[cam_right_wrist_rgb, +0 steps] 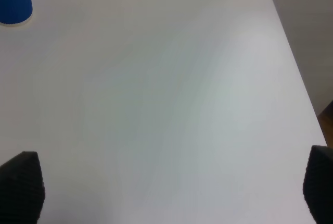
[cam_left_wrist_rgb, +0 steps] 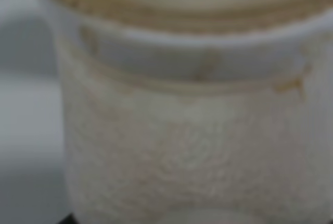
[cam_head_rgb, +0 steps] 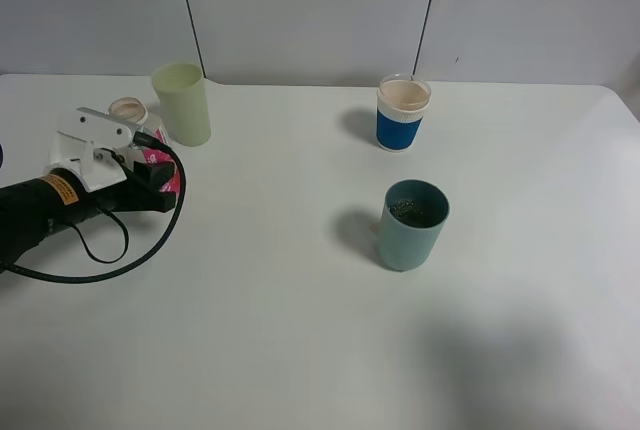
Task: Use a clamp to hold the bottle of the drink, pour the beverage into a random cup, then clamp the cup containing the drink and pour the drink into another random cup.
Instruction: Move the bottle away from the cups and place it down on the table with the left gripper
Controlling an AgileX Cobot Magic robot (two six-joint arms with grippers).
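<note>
A white, matte bench (cam_head_rgb: 300, 350) carries 3 cups, all upright and well apart. A pale green plastic tumbler (cam_head_rgb: 182, 105) stands toward the far left. A blue-and-white paper cup (cam_head_rgb: 403, 115) holding beige liquid stands far right of centre. A teal cup (cam_head_rgb: 410, 228) with dark contents stands nearer the middle, in front of the blue one. Just beside the green tumbler is a small bottle with a pink label (cam_head_rgb: 128, 109) - whether its base rests on the bench cannot be told. A black cable (cam_head_rgb: 100, 275) curves over the surface at the left edge - each cup throws a soft shadow leftward.
</note>
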